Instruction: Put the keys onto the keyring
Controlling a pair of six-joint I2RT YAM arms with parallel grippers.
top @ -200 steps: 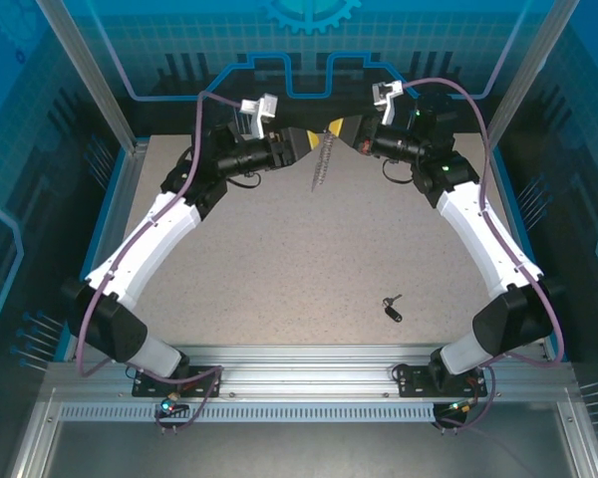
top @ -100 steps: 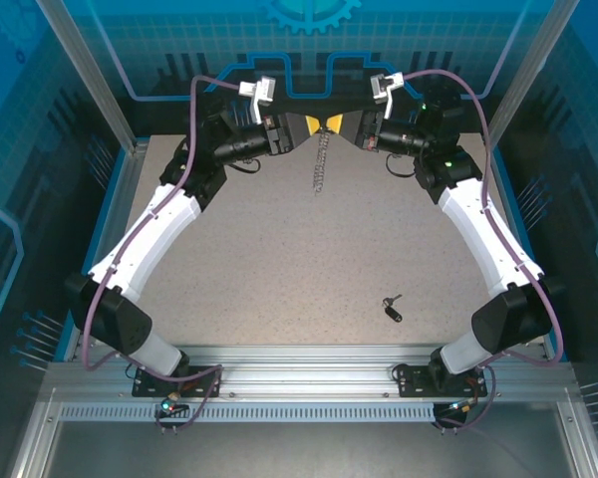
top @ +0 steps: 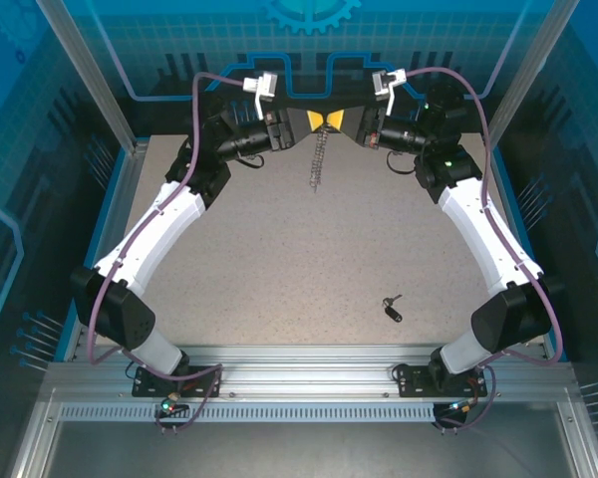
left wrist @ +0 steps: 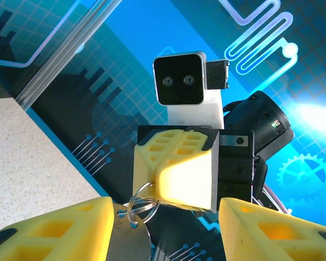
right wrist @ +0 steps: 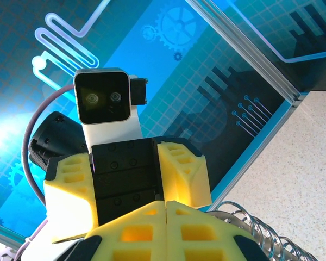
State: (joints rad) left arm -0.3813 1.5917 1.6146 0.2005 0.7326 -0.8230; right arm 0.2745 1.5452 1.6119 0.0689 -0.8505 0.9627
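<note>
While raised over the far bench point(top: 279, 249) edge, pinches keyring point(top: 320, 159) in right hand point(right wrist: 165, 215); holds left hand point(top: 313, 120) spread, facing it.

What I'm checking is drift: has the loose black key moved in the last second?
No. The key lies in the same spot beside the near metal rail as before.

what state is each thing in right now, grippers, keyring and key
left gripper, open, fingers spread, facing the right gripper
right gripper, shut on the keyring's metal ring
keyring, held up off the table, chain hanging down
key, lying loose on the table, not on the keyring
</note>
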